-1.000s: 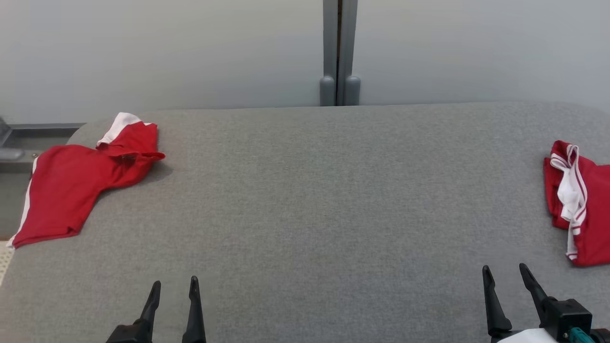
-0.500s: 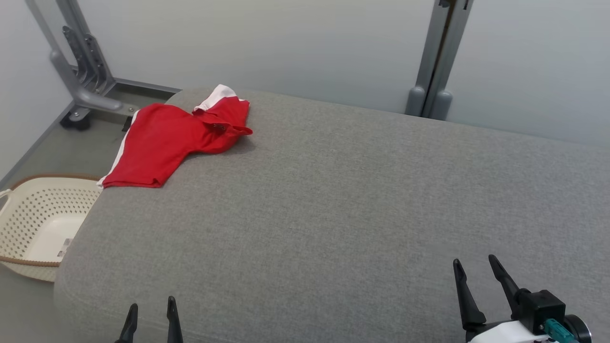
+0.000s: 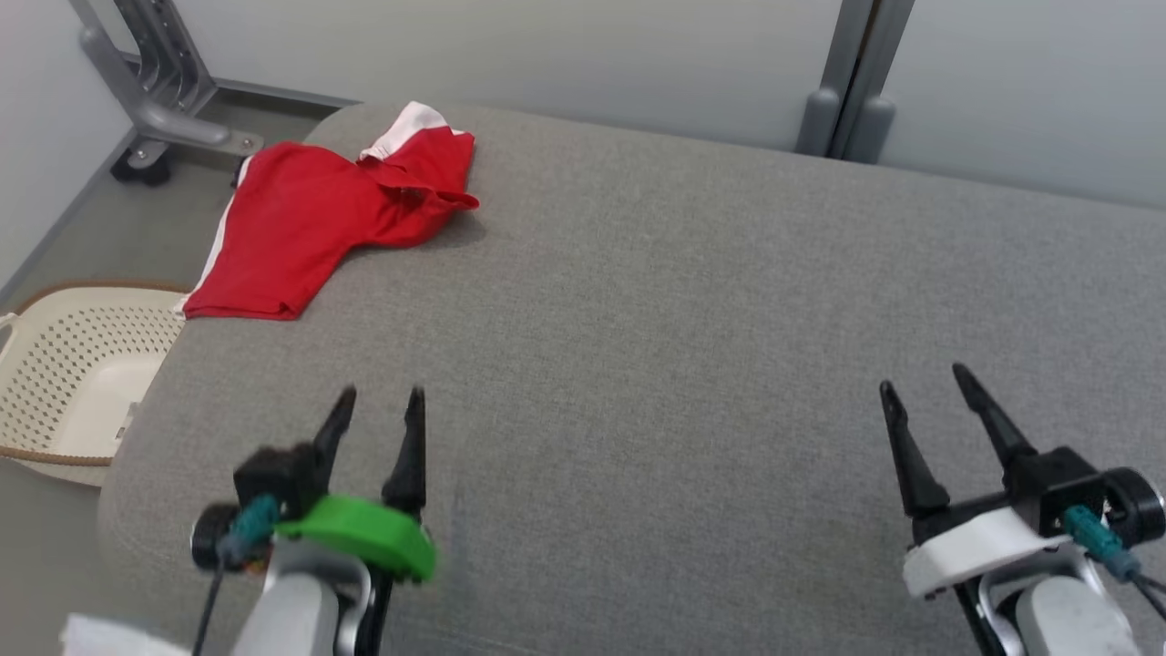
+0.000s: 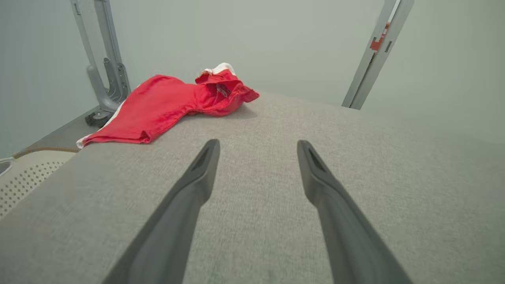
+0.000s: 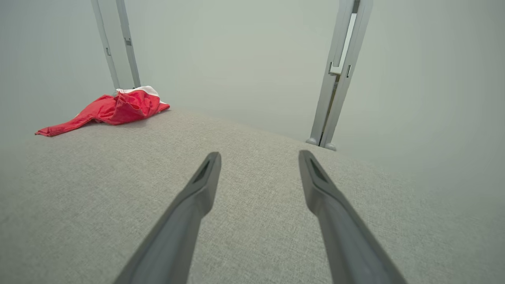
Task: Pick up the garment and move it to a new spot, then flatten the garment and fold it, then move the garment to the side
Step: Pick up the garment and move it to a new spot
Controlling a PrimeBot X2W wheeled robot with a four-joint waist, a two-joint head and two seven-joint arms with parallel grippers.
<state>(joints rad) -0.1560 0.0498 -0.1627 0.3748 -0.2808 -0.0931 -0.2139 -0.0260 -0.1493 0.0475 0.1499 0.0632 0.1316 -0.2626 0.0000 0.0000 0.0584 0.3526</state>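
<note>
A red garment with white trim (image 3: 314,211) lies crumpled at the far left corner of the grey padded table (image 3: 656,328), one end hanging over the left edge. The left wrist view has the garment (image 4: 165,104) ahead and to the left; the right wrist view has the garment (image 5: 108,110) far off at the left. My left gripper (image 3: 381,403) hovers open over the table's near left, well short of the garment, nothing between its fingers. My right gripper (image 3: 920,381) stands open over the near right, empty.
A cream perforated basket (image 3: 68,369) sits on the floor beside the table's left edge. A grey metal stand (image 3: 150,87) is behind the garment's corner. Grey wall panels with an upright post (image 3: 852,77) close off the back.
The camera has swung left, so a second red garment at the right has left the picture and the basket has come in. Both grippers now reach further up over the table, still open.
</note>
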